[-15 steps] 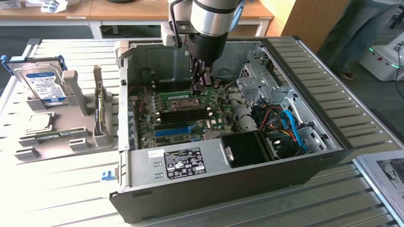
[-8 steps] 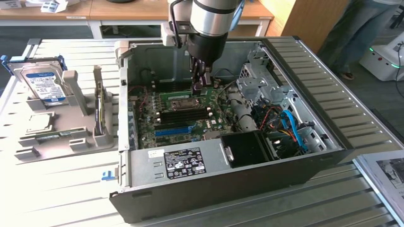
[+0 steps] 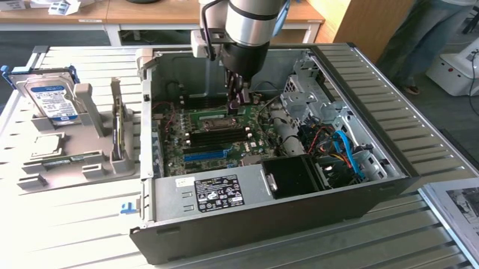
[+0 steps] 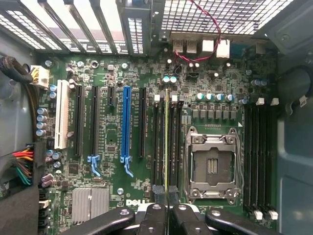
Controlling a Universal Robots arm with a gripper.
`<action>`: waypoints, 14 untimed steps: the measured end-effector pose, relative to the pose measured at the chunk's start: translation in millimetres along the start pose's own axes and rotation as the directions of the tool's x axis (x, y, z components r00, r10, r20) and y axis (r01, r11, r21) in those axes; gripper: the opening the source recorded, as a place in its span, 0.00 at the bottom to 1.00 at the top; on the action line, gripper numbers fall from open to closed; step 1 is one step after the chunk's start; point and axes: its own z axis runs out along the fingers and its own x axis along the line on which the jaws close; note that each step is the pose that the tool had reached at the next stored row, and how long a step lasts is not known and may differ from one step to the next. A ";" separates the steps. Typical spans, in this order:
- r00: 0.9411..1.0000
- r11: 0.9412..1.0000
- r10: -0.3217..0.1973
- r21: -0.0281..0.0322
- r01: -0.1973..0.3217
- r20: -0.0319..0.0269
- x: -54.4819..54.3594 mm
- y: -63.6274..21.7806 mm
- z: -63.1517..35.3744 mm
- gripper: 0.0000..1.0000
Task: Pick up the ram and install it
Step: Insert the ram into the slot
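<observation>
The ram (image 4: 167, 142) shows edge-on as a thin green strip, standing lengthwise over the black memory slots (image 4: 157, 142) just beside the CPU socket (image 4: 211, 166). My gripper (image 4: 167, 196) is shut on its near end, with the black fingers (image 4: 157, 192) pressed to both faces. I cannot tell whether the ram touches a slot or hangs just above it. In the exterior view the gripper (image 3: 238, 103) reaches down inside the open computer case (image 3: 299, 213), close over the motherboard (image 3: 217, 143).
A long blue slot (image 4: 126, 127) and a white slot (image 4: 61, 115) lie further along the board. More memory slots (image 4: 259, 156) flank the socket's other side. Outside the case, a grey fixture (image 3: 82, 145) holds a hard drive (image 3: 53, 98). A person's legs (image 3: 427, 39) are behind the table.
</observation>
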 end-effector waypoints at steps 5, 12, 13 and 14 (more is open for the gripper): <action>1.000 1.000 0.000 0.000 0.000 0.000 0.2 -0.2 4.3 0.12; 1.000 1.000 0.000 0.000 0.000 0.000 0.5 -0.5 10.4 0.12; 1.000 1.000 0.000 0.000 0.000 0.000 0.5 -0.5 11.4 0.12; 1.000 1.000 0.000 0.000 0.000 0.000 0.6 -0.6 12.3 0.12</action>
